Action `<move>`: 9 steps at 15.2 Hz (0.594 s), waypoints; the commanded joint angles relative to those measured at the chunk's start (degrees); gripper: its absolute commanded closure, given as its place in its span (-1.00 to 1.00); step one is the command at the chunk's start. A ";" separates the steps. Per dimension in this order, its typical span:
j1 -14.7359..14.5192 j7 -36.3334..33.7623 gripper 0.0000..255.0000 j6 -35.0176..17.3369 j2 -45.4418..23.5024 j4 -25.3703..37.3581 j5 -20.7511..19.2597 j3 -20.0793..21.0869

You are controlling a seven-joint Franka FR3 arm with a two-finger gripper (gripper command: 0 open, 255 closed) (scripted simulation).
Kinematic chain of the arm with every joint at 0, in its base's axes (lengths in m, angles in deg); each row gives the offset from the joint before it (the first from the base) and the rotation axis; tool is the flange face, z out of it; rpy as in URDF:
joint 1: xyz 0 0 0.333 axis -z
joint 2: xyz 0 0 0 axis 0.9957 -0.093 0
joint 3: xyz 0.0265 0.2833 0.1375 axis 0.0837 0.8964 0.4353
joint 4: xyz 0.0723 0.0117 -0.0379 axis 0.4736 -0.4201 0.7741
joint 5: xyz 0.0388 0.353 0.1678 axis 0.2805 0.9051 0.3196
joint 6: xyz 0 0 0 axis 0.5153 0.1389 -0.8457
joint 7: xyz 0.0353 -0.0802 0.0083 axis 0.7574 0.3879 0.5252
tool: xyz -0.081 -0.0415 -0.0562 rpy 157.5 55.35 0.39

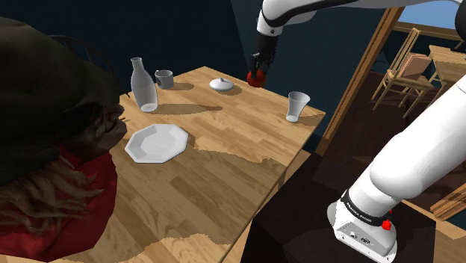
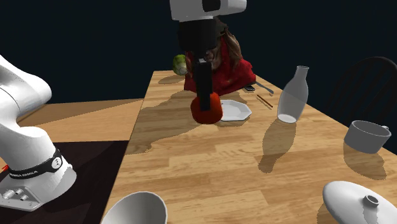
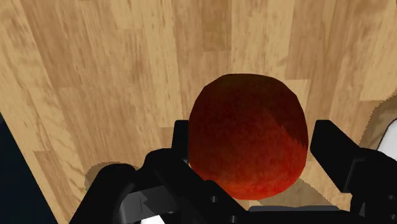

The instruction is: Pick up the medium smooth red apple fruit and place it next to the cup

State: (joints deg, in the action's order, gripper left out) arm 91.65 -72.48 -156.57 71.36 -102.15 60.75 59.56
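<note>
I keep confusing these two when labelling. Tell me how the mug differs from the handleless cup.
The mug is grey and squat; the cup is paler and taller. The mug has a side handle; the cup has none. The mug stands close to the bottle; the cup stands alone near the table's edge. Both stand upright on the wooden table, apart from the apple clasped in the gripper.
</note>
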 commanded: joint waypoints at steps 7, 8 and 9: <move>4.91 11.64 1.00 -0.20 -0.58 0.57 0.41 -6.49; 5.51 13.07 1.00 -0.16 -0.92 0.97 0.51 -7.28; 6.11 14.51 1.00 -0.10 -1.32 1.43 0.62 -8.07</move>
State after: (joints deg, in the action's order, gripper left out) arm 97.29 -59.22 -156.61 70.23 -100.87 61.29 52.11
